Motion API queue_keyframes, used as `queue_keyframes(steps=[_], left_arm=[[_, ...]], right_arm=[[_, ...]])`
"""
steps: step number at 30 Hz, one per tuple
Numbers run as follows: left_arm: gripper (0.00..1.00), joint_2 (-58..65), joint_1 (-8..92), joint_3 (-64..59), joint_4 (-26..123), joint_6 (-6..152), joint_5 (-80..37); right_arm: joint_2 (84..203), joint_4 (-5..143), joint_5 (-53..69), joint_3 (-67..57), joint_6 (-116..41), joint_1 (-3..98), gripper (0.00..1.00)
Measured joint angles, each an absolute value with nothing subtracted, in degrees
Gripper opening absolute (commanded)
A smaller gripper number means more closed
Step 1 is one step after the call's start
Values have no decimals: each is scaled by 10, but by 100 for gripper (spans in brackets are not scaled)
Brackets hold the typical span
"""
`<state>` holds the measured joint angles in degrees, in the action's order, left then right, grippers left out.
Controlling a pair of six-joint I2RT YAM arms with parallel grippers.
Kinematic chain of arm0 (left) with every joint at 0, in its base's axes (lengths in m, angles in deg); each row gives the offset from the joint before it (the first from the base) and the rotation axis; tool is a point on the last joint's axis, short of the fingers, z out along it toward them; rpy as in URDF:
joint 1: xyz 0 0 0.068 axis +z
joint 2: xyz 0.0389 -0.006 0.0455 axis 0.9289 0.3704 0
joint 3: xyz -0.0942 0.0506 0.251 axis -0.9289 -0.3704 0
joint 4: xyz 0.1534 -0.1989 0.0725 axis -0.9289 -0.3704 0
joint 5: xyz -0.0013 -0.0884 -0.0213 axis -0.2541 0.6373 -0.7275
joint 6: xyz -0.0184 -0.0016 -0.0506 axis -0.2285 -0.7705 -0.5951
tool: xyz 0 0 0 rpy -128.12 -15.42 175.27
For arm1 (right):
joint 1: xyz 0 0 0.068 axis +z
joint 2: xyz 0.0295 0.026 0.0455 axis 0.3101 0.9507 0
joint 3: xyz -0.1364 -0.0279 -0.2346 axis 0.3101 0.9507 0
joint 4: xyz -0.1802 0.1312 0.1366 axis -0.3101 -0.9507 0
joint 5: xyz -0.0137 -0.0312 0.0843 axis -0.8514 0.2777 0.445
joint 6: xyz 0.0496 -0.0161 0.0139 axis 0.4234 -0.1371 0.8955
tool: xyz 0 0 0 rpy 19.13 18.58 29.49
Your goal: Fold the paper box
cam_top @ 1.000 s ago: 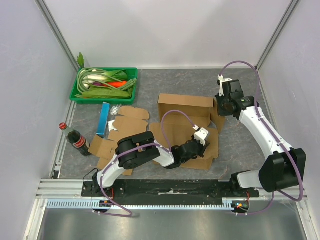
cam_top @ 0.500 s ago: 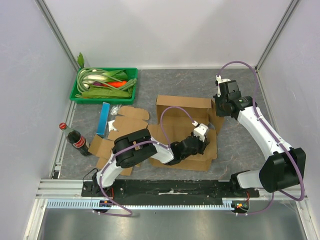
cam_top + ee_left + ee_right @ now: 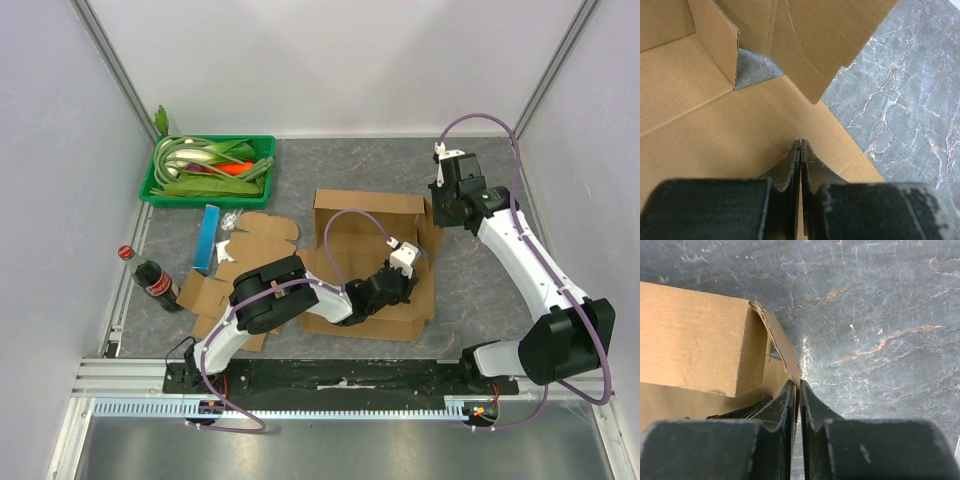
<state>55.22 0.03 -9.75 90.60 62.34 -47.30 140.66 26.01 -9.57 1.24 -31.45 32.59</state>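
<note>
A grey marbled surface (image 3: 380, 165) is enclosed by pale walls (image 3: 330, 60) with metal corner posts (image 3: 110, 55). The brown cardboard box (image 3: 365, 205), partly folded, is set at the middle of the surface, its far wall upright. The left pincer (image 3: 800, 142) is closed empty, its tips against the box's near flat panel. The right pincer (image 3: 796, 386) is clamped on the box's right flap. A green plastic tray (image 3: 200, 201) of vegetables is placed far left; a blue flat carton (image 3: 208, 238), loose flat cardboard sheets (image 3: 255, 235) and a dark cola bottle (image 3: 150, 278) are seen at the left.
</note>
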Motion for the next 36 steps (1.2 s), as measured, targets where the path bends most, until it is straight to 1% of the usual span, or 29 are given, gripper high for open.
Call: queue_keyframes(steps=[1, 3, 6, 9, 13, 15, 16, 18, 19, 21, 25, 29, 31, 34, 36], left_arm=[[7, 552, 0, -98, 907, 623, -474], [7, 553, 0, -100, 911, 623, -476], [7, 553, 0, -101, 915, 623, -476], [7, 553, 0, -101, 916, 624, -475], [8, 552, 0, -108, 923, 624, -474], [9, 547, 0, -117, 927, 624, -473], [11, 543, 0, -121, 927, 624, -473], [14, 532, 1, -135, 924, 624, -468], [20, 526, 1, -144, 925, 624, -462], [24, 509, 0, -165, 924, 627, -451], [29, 457, 0, -216, 922, 631, -438], [33, 384, 0, -269, 922, 640, -428], [36, 343, 0, -291, 916, 644, -426], [43, 253, 0, -321, 885, 653, -418], [44, 188, 1, -327, 858, 659, -419]], right_arm=[[1407, 259, -95, 6, -311, 326, 10], [1407, 258, -93, -4, -301, 326, 10], [1406, 258, -82, -2, -271, 326, 12], [1401, 274, -68, 24, -237, 326, 13], [1384, 296, -58, 62, -203, 326, 22], [1376, 307, -55, 76, -191, 326, 25], [1369, 308, -53, 86, -184, 326, 28], [1359, 309, -50, 101, -172, 326, 31], [1354, 309, -50, 108, -165, 326, 32], [1343, 314, -45, 119, -153, 326, 36], [1324, 320, -33, 132, -135, 326, 44], [1305, 331, -16, 135, -138, 326, 48], [1295, 335, -2, 141, -144, 326, 52], [1279, 343, 21, 158, -158, 326, 57], [1267, 347, 34, 174, -169, 326, 59]])
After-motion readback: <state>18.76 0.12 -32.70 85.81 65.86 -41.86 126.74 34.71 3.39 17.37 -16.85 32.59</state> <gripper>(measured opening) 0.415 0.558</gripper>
